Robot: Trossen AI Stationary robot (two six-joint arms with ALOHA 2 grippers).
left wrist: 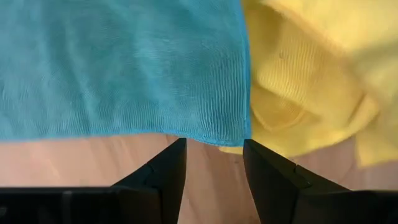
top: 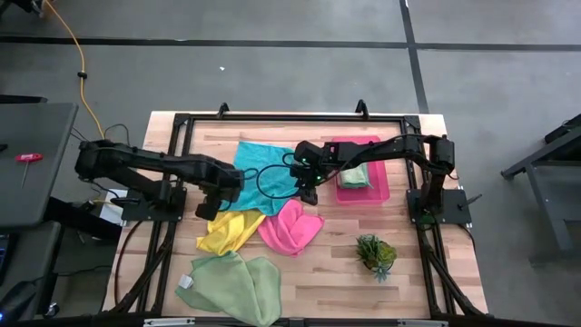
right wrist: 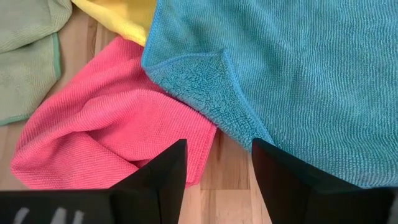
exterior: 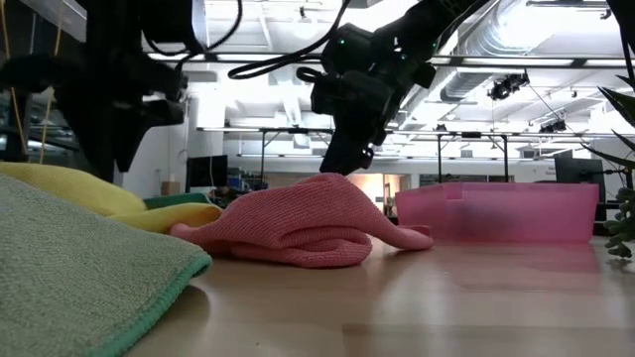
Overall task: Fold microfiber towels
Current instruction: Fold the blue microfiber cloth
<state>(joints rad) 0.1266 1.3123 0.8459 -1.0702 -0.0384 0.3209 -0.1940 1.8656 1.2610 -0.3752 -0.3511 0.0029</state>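
Reading the table left to right from the high view. I see the left gripper (top: 211, 202) hovering at the left edge of the teal towel (top: 263, 168), beside the yellow towel (top: 231, 231). In the left wrist view its fingers (left wrist: 163, 177) are spread with bare wood between them; the teal corner (left wrist: 230, 134) lies just ahead of the tips and overlaps the yellow towel (left wrist: 305, 87). Nothing is pinched.

Toward the front of the table, a pale green towel (top: 231, 283) lies rumpled, part doubled over itself, apart from both grippers. In the low view it fills the near left (exterior: 79, 263).

The teal towel lies spread flat at the table's middle, between the two arms. The pink towel (top: 290, 227) is bunched just in front of it; in the low view it is a soft heap (exterior: 298, 228).

I see the right gripper (top: 307, 189) above the teal towel's right corner. In the right wrist view that corner (right wrist: 199, 81) is folded back on itself and rests over the pink towel (right wrist: 112, 130). The fingers (right wrist: 161, 174) are spread, gripping nothing.

Further right, a second pale green towel (top: 355, 176) sits folded in the pink tray (top: 381, 189). A small green plant (top: 375, 253) stands well in front of the tray.
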